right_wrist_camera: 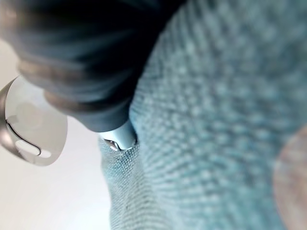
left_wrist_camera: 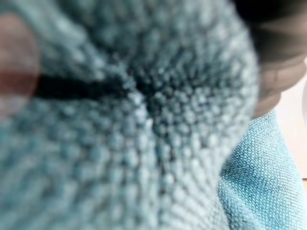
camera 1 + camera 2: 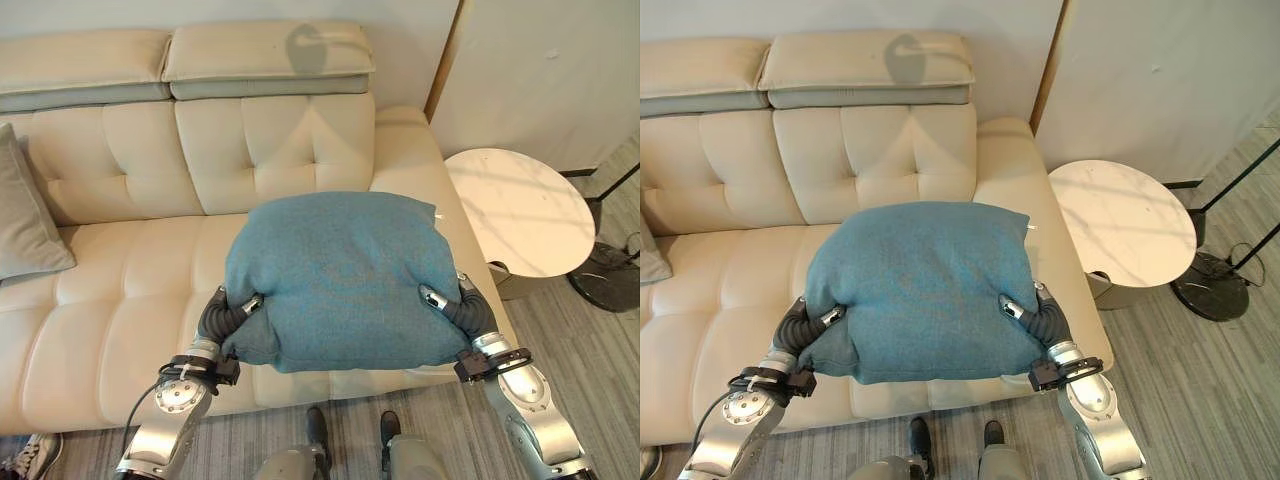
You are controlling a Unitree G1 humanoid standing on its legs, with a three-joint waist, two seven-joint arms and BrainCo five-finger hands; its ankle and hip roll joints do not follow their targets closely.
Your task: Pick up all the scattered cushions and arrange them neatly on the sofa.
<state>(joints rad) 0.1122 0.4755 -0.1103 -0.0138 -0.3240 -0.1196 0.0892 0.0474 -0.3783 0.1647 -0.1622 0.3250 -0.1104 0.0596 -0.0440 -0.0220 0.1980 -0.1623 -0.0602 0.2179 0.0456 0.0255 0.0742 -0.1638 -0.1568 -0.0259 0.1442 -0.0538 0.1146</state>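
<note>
A large teal cushion (image 3: 340, 275) is held up over the right end of the cream sofa (image 3: 130, 270), in front of its seat. My left hand (image 3: 222, 315) grips the cushion's left side and my right hand (image 3: 462, 305) grips its right side. Each thumb presses into the top of the fabric, and the fingers are hidden beneath. Both wrist views show the teal weave (image 2: 120, 120) (image 1: 216, 120) from very close. A grey cushion (image 3: 25, 215) leans against the sofa's backrest at the far left.
A round white side table (image 3: 520, 210) stands just right of the sofa's armrest. A dark round stand base (image 3: 610, 275) sits on the floor beyond it. A person's shoe (image 3: 30, 458) shows at the lower left, in front of the sofa.
</note>
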